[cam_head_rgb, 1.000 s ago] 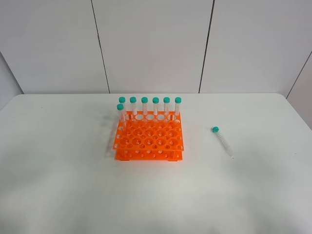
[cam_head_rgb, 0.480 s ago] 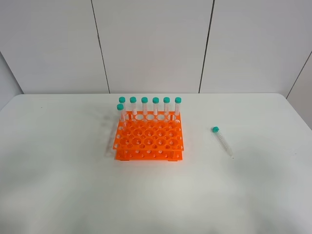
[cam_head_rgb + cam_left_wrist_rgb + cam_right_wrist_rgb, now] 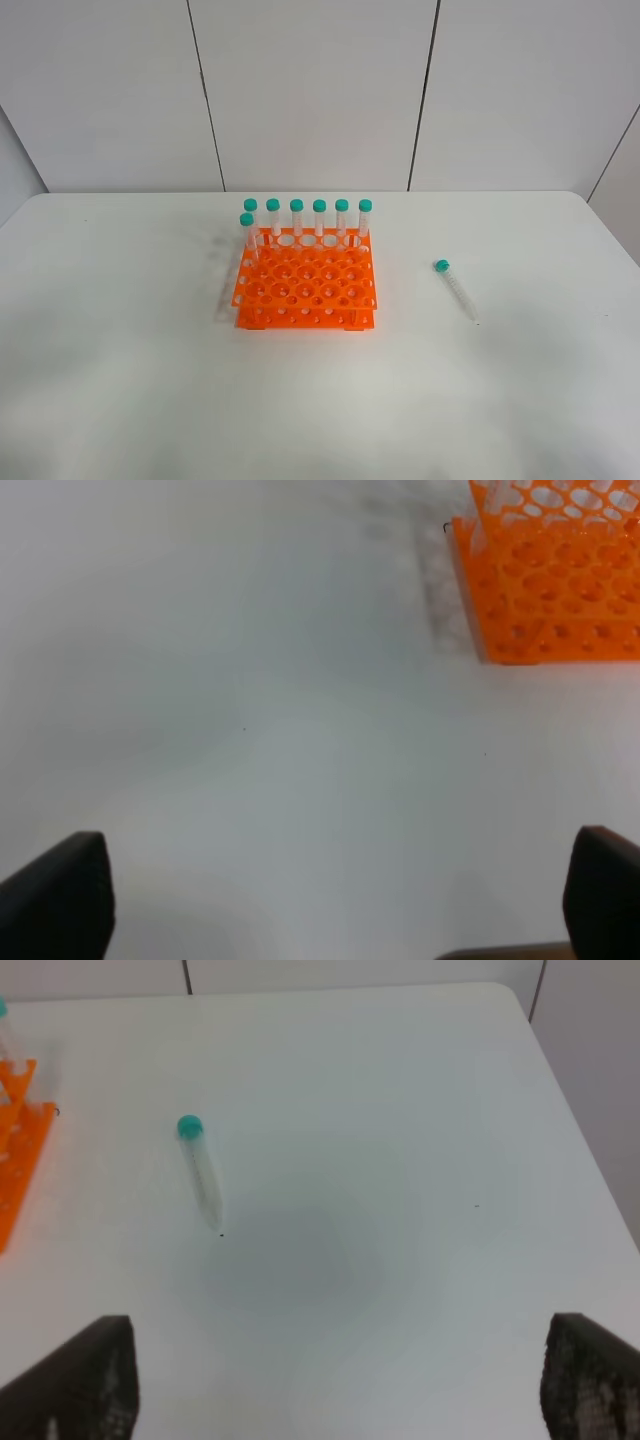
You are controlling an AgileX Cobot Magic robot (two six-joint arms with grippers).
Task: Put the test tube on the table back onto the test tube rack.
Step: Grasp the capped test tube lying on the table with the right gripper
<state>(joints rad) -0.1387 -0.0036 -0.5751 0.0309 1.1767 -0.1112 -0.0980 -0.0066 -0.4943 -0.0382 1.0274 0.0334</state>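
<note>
Right gripper and left gripper wide, empty; I see clear teal-capped test tube flat on white counter, apart from orange plastic rack.

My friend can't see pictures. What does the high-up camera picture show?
An orange test tube rack stands on a white table, holding seven upright teal-capped tubes at its far side. One more teal-capped test tube lies flat on the table, right of the rack and not touching it.

Both aloft and empty: left gripper and right gripper, jaws of each wide apart.
</note>
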